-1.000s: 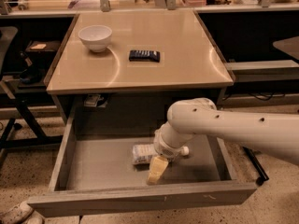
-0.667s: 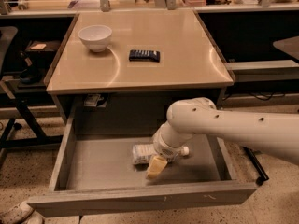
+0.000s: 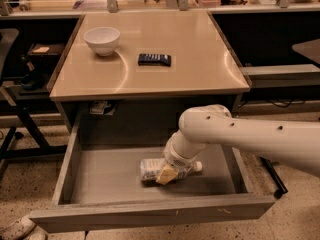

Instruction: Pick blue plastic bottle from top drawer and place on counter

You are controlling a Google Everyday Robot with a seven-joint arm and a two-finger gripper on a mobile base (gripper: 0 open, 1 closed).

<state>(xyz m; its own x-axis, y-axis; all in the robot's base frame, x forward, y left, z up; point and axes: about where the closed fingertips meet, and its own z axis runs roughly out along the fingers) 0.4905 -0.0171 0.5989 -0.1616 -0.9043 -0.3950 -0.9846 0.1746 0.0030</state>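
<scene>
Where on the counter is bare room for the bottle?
The counter is bare on its right half, from the dark gadget to the right edge, and along the front strip nearer than the white bowl. Back-left is crowded by those two. The pincer is down in the top drawer at the blue plastic bottle.

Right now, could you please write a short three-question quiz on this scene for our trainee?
1. True or false: the small clear plastic bottle with pale blue label stands upright on the large beige glossy counter.
2. Where is the gripper? A) above the counter B) down in the open grey top drawer, at the bottle C) out of view
3. Fill in: on the counter, in the camera view, the round white bowl sits ___ of the small dark flat gadget.
Key: 1 false, it lies on its side in the drawer; 2 B; 3 left.
</scene>
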